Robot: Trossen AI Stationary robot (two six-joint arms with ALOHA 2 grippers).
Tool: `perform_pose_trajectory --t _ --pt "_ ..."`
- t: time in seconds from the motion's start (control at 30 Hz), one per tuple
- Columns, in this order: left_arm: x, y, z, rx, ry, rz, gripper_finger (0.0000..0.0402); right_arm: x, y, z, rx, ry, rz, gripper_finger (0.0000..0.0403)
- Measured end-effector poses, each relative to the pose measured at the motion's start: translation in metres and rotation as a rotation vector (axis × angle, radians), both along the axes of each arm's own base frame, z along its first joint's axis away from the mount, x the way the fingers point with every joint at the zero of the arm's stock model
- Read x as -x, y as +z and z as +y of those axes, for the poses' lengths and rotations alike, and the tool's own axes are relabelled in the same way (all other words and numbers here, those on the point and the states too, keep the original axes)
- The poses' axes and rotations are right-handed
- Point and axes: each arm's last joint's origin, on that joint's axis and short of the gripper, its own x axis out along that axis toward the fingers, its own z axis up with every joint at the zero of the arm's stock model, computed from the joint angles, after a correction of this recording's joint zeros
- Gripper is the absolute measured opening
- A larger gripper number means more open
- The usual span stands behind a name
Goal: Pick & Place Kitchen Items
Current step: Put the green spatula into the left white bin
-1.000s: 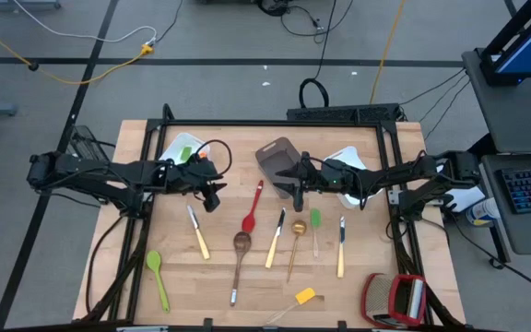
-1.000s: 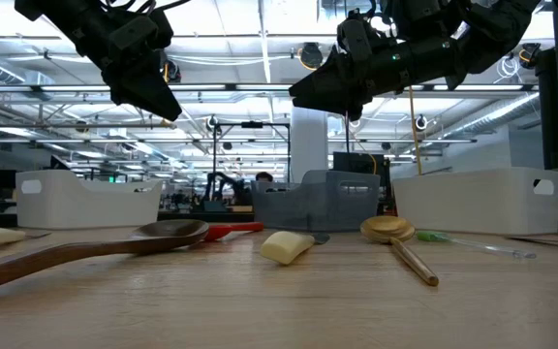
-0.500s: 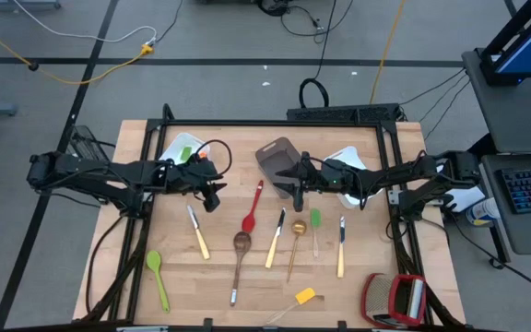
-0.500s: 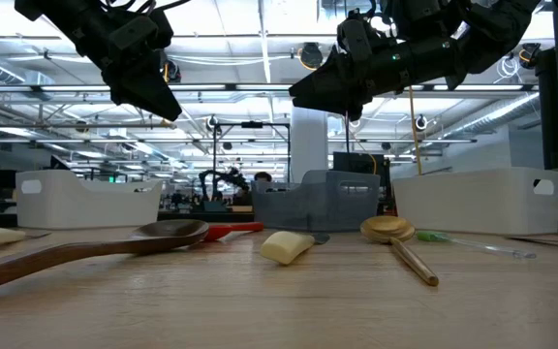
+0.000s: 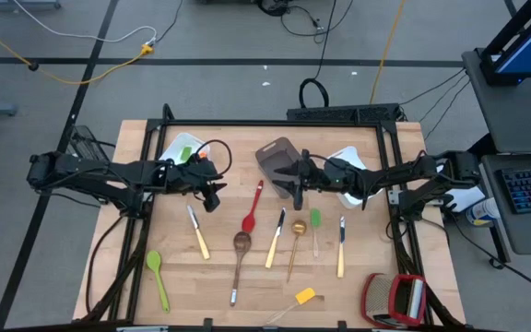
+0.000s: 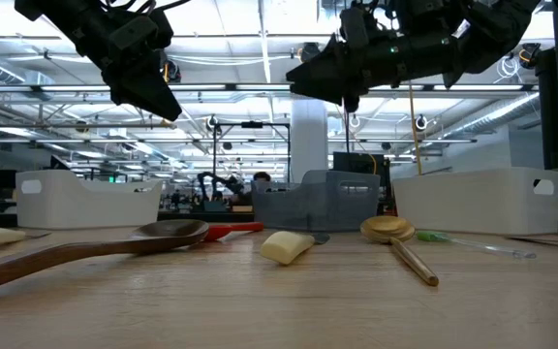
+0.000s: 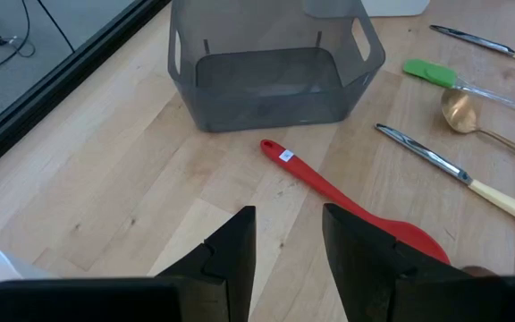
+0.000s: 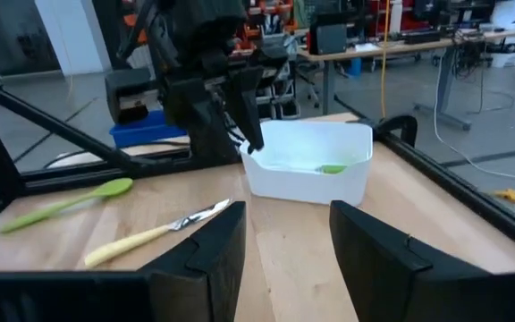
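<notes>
Left gripper (image 5: 212,195), fingers apart, empty, seen centre-left of high view; slim red plastic spoon (image 5: 253,208) lies just right of it, long axis near-vertical. Right gripper (image 5: 295,184) apart, empty, similarly near.

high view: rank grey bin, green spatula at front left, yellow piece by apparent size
1. Grey bin, clearly the largest.
2. Green spatula, long but slim.
3. Yellow piece, smallest.

The camera looks down on the table at a slant, so nearer things look somewhat larger.
</notes>
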Motion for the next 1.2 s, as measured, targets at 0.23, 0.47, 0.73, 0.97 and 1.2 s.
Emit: perform_pose_trajectory --t 0.23,0.47,0.73,0.97,1.2 --pt "0.000 0.000 0.000 0.000 0.000 0.000 0.0136 0.000 0.001 0.000 -0.182 -0.012 -0.041 0.0155" --pt "0.000 0.000 0.000 -0.011 -0.009 0.005 0.0136 0.000 -0.001 0.000 -0.112 -0.008 -0.002 0.0155" --pt "0.000 0.000 0.000 -0.021 -0.018 0.009 0.0136 0.001 0.000 -0.003 -0.036 0.027 0.004 0.0155" --pt "0.000 0.000 0.000 -0.052 -0.046 0.022 0.0136 0.017 0.019 0.013 0.000 0.239 0.039 0.0155" --pt "0.000 0.000 0.000 -0.052 -0.046 0.022 0.0136 0.040 0.033 0.032 -0.035 0.290 0.131 0.0155"
